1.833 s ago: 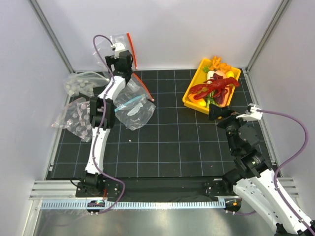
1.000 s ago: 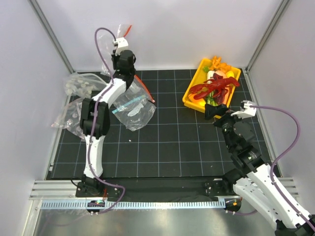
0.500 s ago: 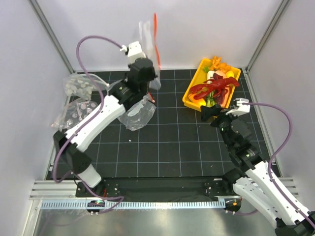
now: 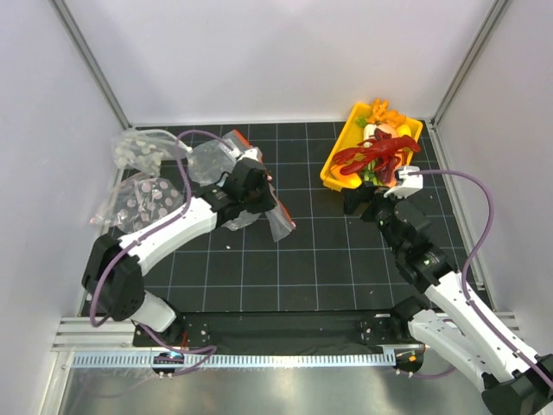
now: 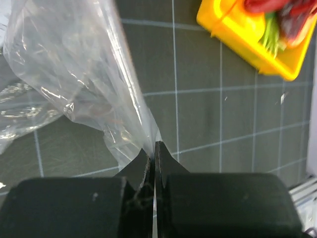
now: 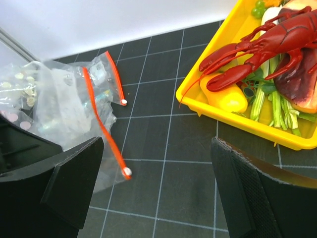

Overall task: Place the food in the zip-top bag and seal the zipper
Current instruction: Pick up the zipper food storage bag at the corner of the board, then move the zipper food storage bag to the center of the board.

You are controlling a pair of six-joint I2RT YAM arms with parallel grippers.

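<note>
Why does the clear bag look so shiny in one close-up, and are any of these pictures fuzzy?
Left wrist view: the zip-top bag throws white glare off its crinkles, and the yellow tray in the corner is smeared and soft. Right wrist view: sharp, small highlights on the glossy lobster; only the dark jaws look soft. Top view: even light, faint shadows.

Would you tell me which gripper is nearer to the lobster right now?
Right. The right gripper is open just in front of the tray holding the lobster; the left gripper is well across the mat, shut on the bag.
</note>
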